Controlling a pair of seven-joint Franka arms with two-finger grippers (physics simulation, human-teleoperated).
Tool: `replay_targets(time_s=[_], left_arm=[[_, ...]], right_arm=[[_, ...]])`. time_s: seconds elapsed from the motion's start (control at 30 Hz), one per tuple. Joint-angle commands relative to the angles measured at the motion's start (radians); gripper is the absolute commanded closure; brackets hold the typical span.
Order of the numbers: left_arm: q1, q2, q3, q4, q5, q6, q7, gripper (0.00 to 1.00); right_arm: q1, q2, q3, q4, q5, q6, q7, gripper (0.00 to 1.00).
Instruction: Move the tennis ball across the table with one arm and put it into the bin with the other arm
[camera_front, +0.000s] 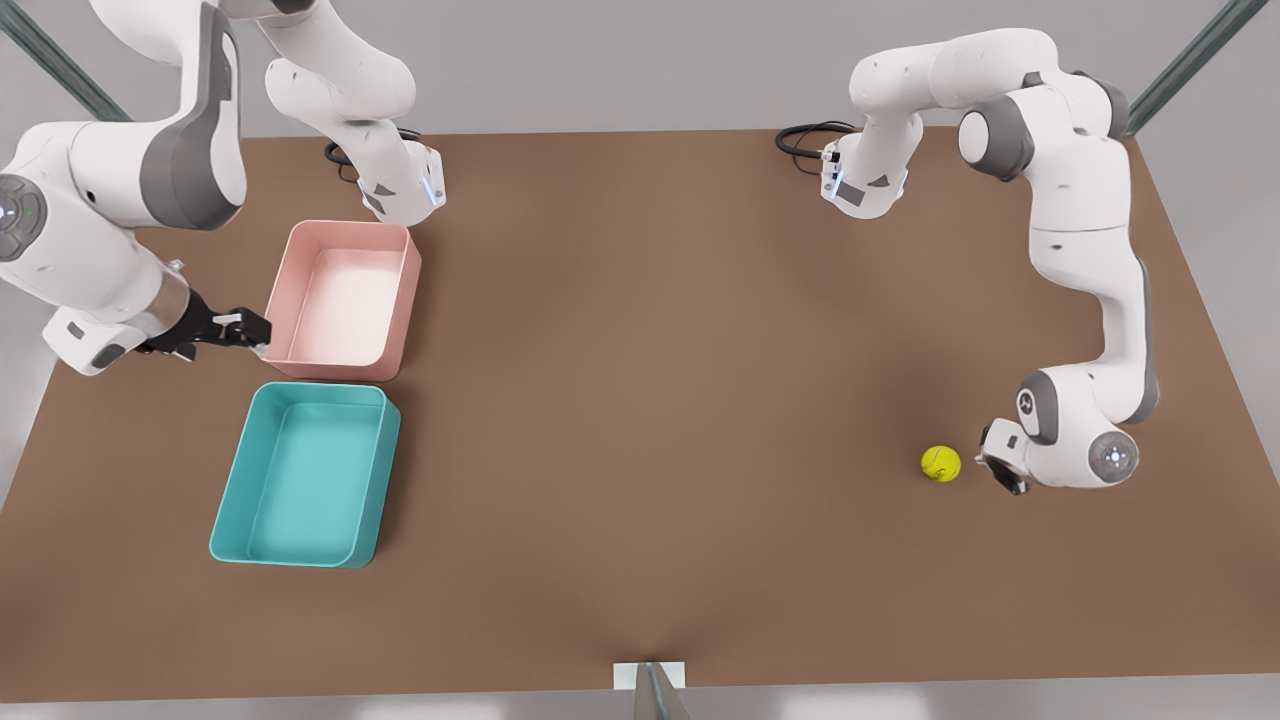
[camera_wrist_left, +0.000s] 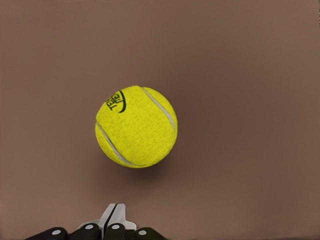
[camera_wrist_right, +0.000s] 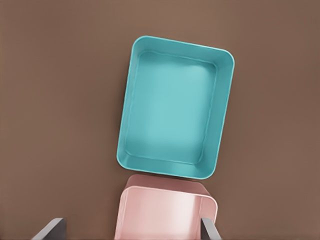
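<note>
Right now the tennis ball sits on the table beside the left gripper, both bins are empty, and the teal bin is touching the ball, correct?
Not quite. The tennis ball does sit on the table beside the left gripper, and both bins are empty, but the teal bin is far from the ball, at the opposite end next to the pink bin. The front view shows this.

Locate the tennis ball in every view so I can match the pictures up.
Front view: the tennis ball rests on the table toward the front view's right, just beside the left tool.
Left wrist view: the ball sits on bare tabletop ahead of that tool's closed fingertips.
Right wrist view: not in it.
Shared landmark: the brown tabletop under the ball.
</note>
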Motion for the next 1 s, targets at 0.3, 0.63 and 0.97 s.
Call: replay_targets(time_s=[0.3, 0.63, 0.97], left_arm=[[-0.012, -0.012, 0.02, -0.065, 0.044, 0.055, 0.409, 0.79], [-0.181, -0.014, -0.041, -0.053, 0.043, 0.103, -0.159, 0.79], [-0.299, -0.204, -0.107, 0.295, -0.018, -0.653, -1.136, 0.79]], right_arm=[[-0.003, 0.007, 0.0, 0.002, 0.002, -0.008, 0.0, 0.0], [0.0, 0.007, 0.001, 0.0, 0.002, -0.008, 0.002, 0.0], [0.005, 0.008, 0.004, -0.004, 0.0, -0.008, 0.003, 0.0]])
